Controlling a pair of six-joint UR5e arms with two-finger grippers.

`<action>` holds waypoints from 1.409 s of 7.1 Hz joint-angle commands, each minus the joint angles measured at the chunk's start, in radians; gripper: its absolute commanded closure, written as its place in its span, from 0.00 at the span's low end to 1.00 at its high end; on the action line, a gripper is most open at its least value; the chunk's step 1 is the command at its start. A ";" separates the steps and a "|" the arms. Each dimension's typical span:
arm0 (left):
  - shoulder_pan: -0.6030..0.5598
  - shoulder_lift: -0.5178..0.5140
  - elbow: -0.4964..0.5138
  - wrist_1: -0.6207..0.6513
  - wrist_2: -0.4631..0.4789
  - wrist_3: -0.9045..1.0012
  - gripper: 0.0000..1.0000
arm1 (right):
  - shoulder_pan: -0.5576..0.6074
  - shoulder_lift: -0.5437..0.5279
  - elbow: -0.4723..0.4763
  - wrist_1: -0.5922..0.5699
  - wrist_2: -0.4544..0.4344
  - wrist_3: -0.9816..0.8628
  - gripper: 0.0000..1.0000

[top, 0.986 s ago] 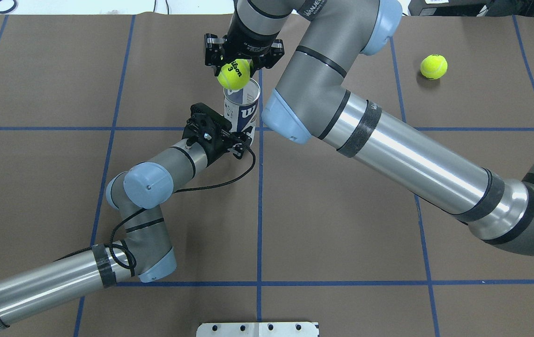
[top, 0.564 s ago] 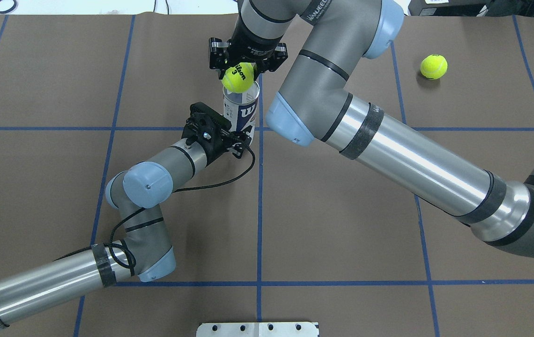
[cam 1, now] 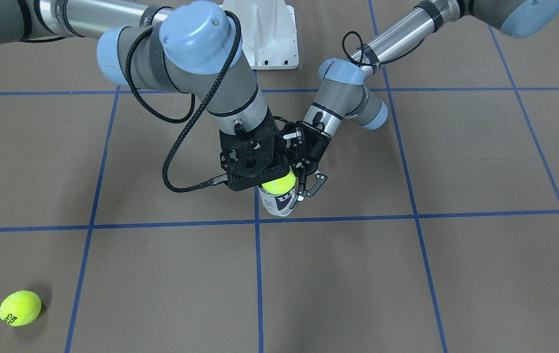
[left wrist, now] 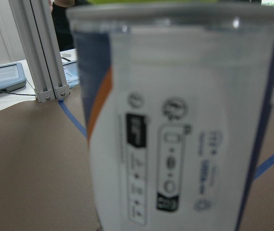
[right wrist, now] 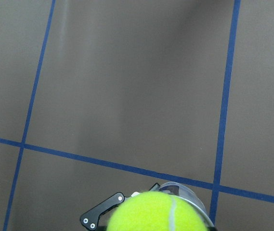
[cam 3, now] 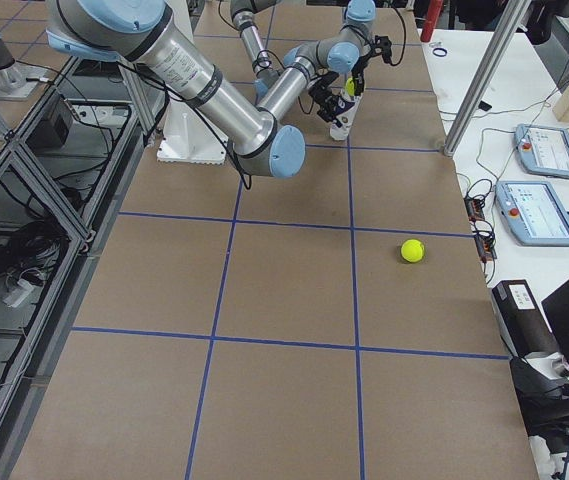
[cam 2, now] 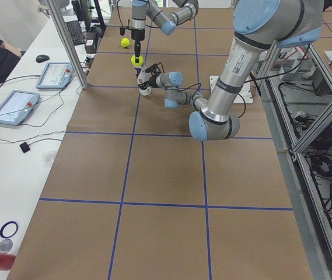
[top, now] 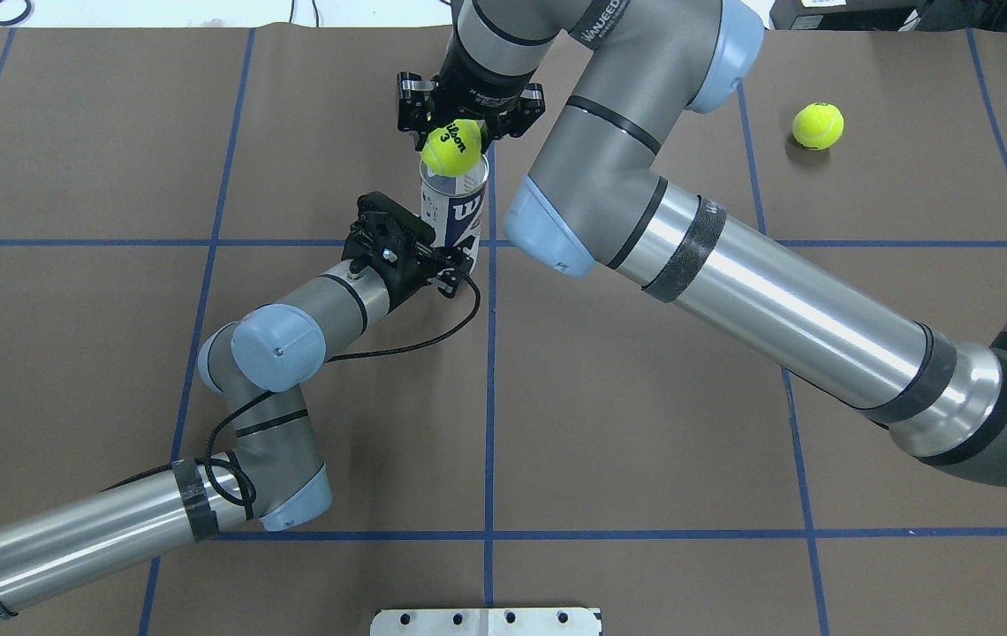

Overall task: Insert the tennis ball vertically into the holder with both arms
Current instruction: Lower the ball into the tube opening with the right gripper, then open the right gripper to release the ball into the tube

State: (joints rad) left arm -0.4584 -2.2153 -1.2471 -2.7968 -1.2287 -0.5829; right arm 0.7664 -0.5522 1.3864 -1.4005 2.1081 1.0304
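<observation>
The clear plastic cylindrical holder [top: 458, 212] with its white and navy label stood upright on the brown, blue-taped surface [top: 645, 442], near the middle of the far half. The black two-fingered left tool [top: 453, 261] was closed around the holder's lower part from the robot's side, one linkage finger showing beside the can in the front-facing view. In the left wrist view the blurred label [left wrist: 175, 144] filled over half the picture.

The black right tool [top: 457, 132] pointed straight down and was clamped on a yellow-green felt tennis ball [top: 452, 148] printed with a "3". The tennis ball sat directly over the holder's open mouth, at the rim; whether it touched the rim could not be told. The right wrist view showed the ball [right wrist: 161, 214] at the bottom edge with the clear rim [right wrist: 189, 195] just behind it.

A second tennis ball [top: 818, 125] lay well apart on the robot's far right. A white metal base plate [top: 486, 621] sat at the near edge.
</observation>
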 commanded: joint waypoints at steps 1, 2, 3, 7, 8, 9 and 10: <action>0.000 0.000 0.000 0.000 0.000 0.002 0.29 | -0.002 0.000 0.003 0.000 -0.017 0.000 0.03; 0.000 0.000 0.000 0.000 0.000 0.002 0.26 | -0.002 0.000 0.005 0.000 -0.019 0.002 0.03; 0.000 0.000 0.000 -0.001 0.000 0.002 0.26 | -0.002 -0.002 0.005 0.000 -0.019 0.004 0.03; 0.000 0.000 0.000 0.000 0.002 0.002 0.09 | -0.002 -0.002 0.011 -0.002 -0.020 0.005 0.03; 0.000 0.000 0.000 0.000 0.000 0.002 0.08 | -0.002 -0.003 0.011 -0.002 -0.022 0.005 0.03; 0.000 0.002 0.000 0.000 0.002 0.002 0.05 | -0.002 -0.003 0.011 -0.002 -0.022 0.005 0.03; -0.003 0.002 0.000 0.000 0.000 0.005 0.02 | -0.002 -0.003 0.013 -0.002 -0.022 0.025 0.03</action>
State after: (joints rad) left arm -0.4597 -2.2140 -1.2471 -2.7965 -1.2279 -0.5806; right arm 0.7639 -0.5550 1.3978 -1.4021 2.0864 1.0398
